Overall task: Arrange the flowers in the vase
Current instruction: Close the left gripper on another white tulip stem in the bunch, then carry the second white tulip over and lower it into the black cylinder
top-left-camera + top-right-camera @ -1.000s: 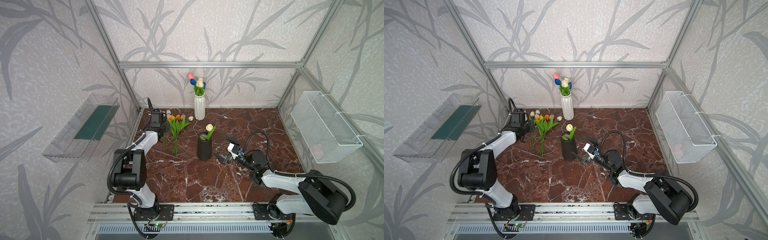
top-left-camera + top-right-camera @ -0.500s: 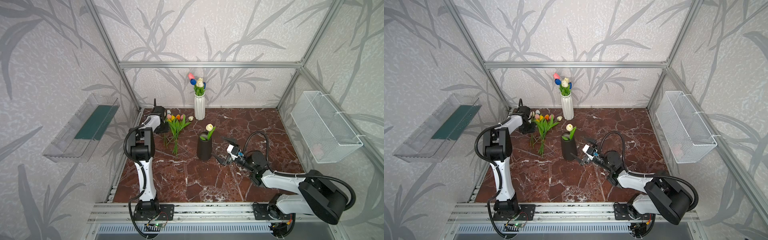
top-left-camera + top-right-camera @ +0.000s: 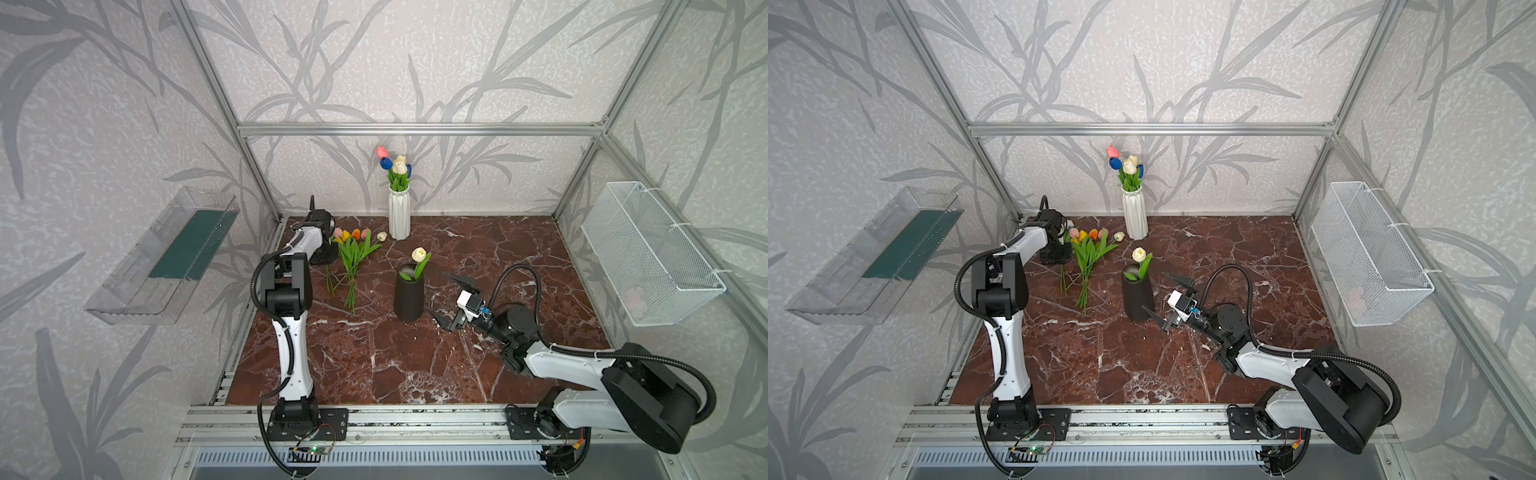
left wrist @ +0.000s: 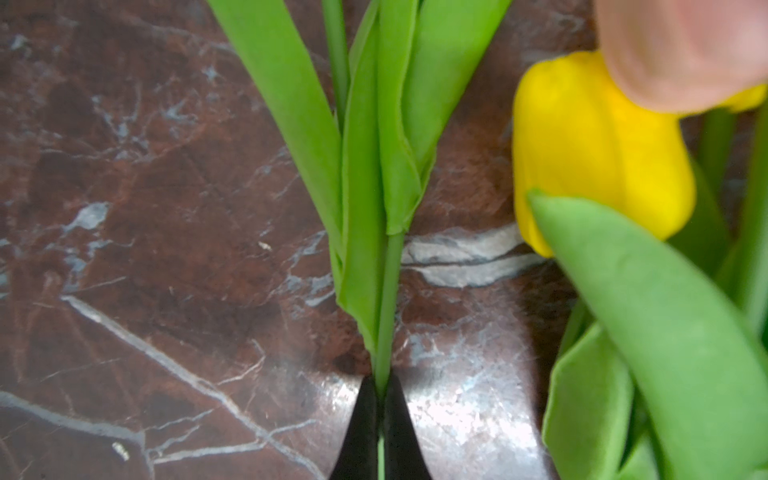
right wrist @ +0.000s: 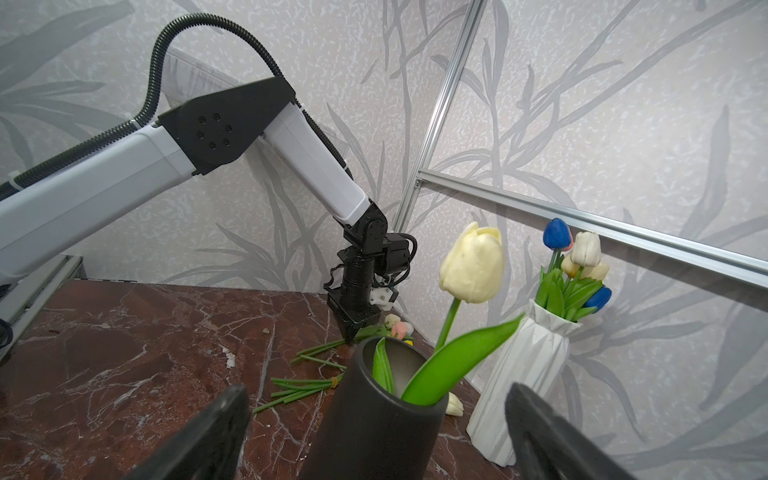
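Note:
A bunch of flowers (image 3: pixel 353 253) lies on the marble table (image 3: pixel 374 357) at the back left, with pink, yellow and orange heads. My left gripper (image 3: pixel 327 257) stands over its left side, shut on one thin green stem (image 4: pixel 388 299). A yellow head (image 4: pixel 598 158) lies just beside that stem. The black vase (image 3: pixel 409 297) stands mid-table and holds one cream tulip (image 3: pixel 419 254). My right gripper (image 3: pixel 451 301) is open just right of it. In the right wrist view its jaws stand wide on either side of the black vase (image 5: pixel 374 424), clear of its wall.
A white ribbed vase (image 3: pixel 399 212) with pink, blue and cream tulips stands by the back wall. A clear plastic shelf (image 3: pixel 166 257) hangs on the left wall, a white wire basket (image 3: pixel 648 253) on the right. The bunch's stem ends (image 5: pixel 299 388) point towards the front of the table.
My left arm has swung its elbow forward and down and leans out over the table now. Its gripper has closed on a stem at the bunch. The right arm has barely moved.

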